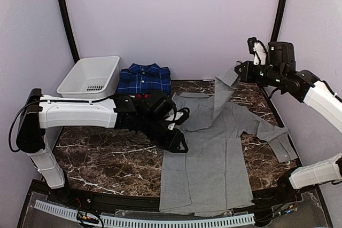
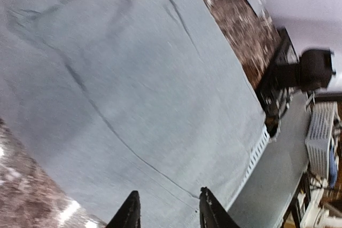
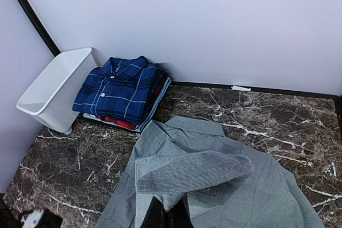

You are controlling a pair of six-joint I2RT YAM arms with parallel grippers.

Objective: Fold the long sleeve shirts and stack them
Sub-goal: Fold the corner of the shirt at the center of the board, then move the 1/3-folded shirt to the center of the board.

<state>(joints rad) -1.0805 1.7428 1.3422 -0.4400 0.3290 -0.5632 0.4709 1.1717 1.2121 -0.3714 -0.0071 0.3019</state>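
1. Long sleeve shirts [image 1: 208, 174] share a dark marbled table [image 1: 107, 158]. A white basket [image 1: 72, 85] stands at the table's far left corner, apart from the job.
2. Just right of the basket, against the far edge, a blue plaid shirt [image 1: 143, 78] lies folded with its collar up. It sits on top of a folded shirt with red and white edges [image 3: 120, 123], so the stack is already begun.
3. The left gripper [image 2: 168, 212] sits low over the left edge of the grey shirt [image 1: 214, 153], fingers [image 2: 130, 212] parted to a middling gap with nothing between them.
4. The grey shirt lies spread down the middle of the table, collar toward the far edge and hem at the near edge.
5. The right gripper [image 1: 239, 72] is raised near the far right corner, fingers closed on the lifted sleeve [image 1: 224, 86], which hangs in a limp band from the shirt's shoulder. The other sleeve [image 1: 278, 137] trails toward the right edge.
6. The cloth looks light, thin and soft, and will likely sag and crease wherever it is unsupported. Cuffs, shoulder seams and hem corners, where the layers are thicker, seem the surest places to pinch.
7. No brand, label or writing can be read on any shirt.
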